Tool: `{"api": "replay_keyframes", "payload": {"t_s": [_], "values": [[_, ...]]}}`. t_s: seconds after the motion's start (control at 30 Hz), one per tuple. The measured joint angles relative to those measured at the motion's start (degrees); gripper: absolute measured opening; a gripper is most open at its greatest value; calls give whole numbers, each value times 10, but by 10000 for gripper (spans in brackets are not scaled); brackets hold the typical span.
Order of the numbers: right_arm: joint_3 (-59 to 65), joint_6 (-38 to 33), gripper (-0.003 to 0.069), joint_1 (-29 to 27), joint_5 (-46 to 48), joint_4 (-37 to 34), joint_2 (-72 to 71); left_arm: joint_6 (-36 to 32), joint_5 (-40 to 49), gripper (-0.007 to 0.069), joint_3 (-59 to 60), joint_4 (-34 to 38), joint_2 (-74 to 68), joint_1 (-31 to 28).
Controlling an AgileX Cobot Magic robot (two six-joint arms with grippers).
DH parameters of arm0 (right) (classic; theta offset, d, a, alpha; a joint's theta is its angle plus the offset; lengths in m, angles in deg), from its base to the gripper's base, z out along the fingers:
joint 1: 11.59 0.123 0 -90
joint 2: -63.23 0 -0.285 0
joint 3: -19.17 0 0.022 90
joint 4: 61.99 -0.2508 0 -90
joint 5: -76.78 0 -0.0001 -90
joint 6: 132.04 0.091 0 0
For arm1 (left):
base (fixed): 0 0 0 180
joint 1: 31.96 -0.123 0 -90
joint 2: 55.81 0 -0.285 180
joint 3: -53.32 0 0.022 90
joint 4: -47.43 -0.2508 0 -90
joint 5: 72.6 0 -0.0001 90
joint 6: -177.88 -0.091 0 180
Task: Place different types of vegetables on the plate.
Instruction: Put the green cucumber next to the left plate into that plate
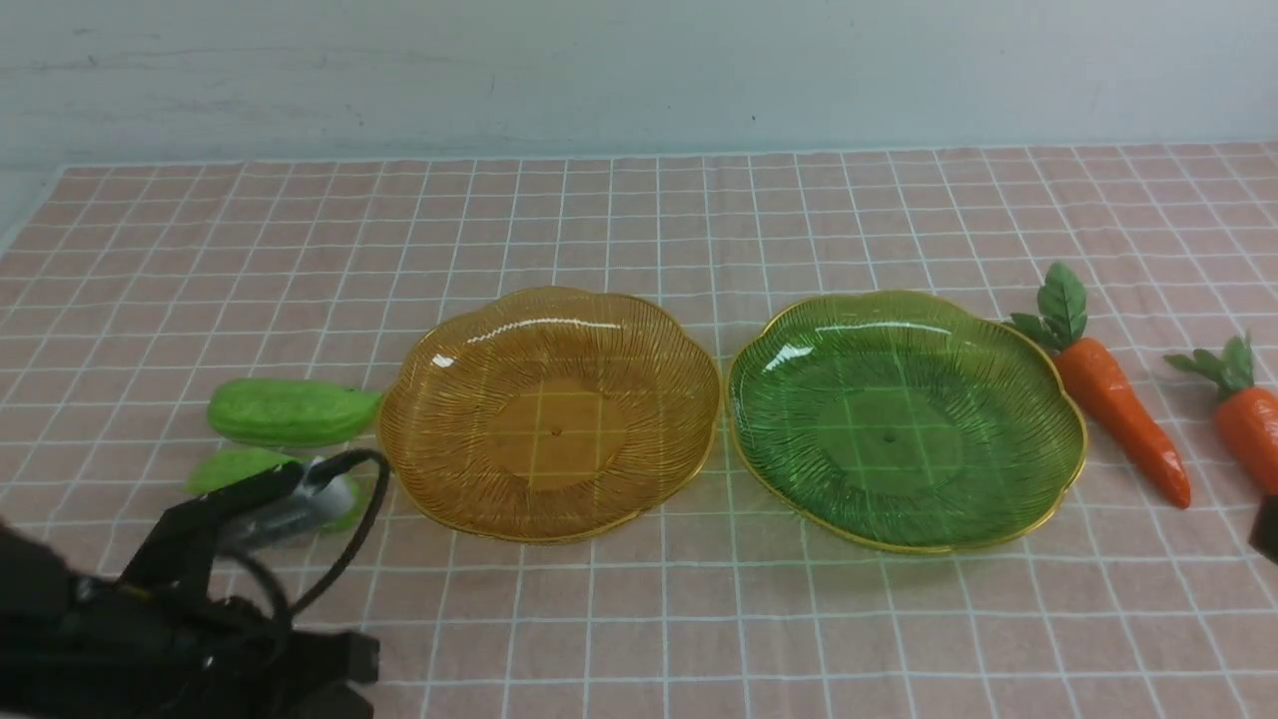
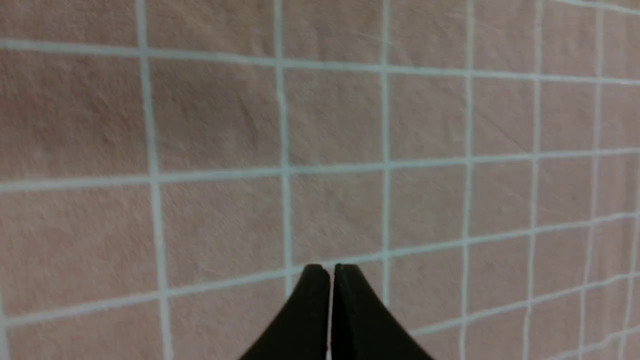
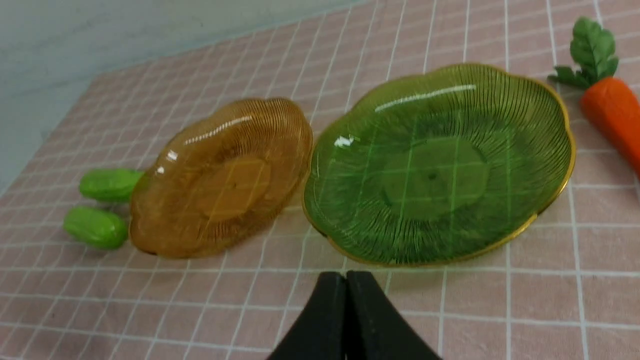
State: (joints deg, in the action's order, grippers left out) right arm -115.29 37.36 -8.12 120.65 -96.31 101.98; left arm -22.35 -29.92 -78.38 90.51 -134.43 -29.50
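Two ribbed glass plates lie side by side and hold nothing: an amber plate (image 1: 549,414) (image 3: 220,180) and a green plate (image 1: 904,419) (image 3: 435,165). Left of the amber plate lie two light-green cucumbers, one (image 1: 290,411) (image 3: 107,185) farther back and one (image 1: 235,466) (image 3: 95,227) nearer, partly hidden by my left arm (image 1: 250,514). Right of the green plate lie two orange carrots (image 1: 1118,409) (image 1: 1248,424); the right wrist view shows only one carrot (image 3: 612,112). My left gripper (image 2: 330,272) is shut and empty over bare cloth. My right gripper (image 3: 346,277) is shut and empty, short of the green plate's near rim.
A pink cloth with a white grid (image 1: 659,619) covers the table, and a pale wall (image 1: 639,70) runs along its far edge. A black cable (image 1: 364,509) loops from my left arm beside the amber plate. A dark bit of my right arm (image 1: 1266,529) shows at the right edge.
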Motion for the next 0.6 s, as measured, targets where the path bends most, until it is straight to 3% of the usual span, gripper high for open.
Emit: {"api": "replay_keyframes", "payload": {"t_s": [0.07,0.2,0.37,0.43,0.53,0.6], "values": [[-4,-1,-11,0,3,0,7,13,-5,-3,-31,-15,-47,0],[-15,-10,-11,0,4,7,12,120,-31,-3,-117,-88,-117,0],[-19,-30,-11,0,12,32,12,380,-47,5,-218,-306,-125,0],[-19,-32,-8,0,17,45,12,501,-57,54,-241,-419,-136,0],[-19,-32,3,0,18,45,12,610,-66,143,-244,-498,-150,0],[-19,-32,8,0,18,47,12,728,-102,268,-244,-547,-168,-2]]}}
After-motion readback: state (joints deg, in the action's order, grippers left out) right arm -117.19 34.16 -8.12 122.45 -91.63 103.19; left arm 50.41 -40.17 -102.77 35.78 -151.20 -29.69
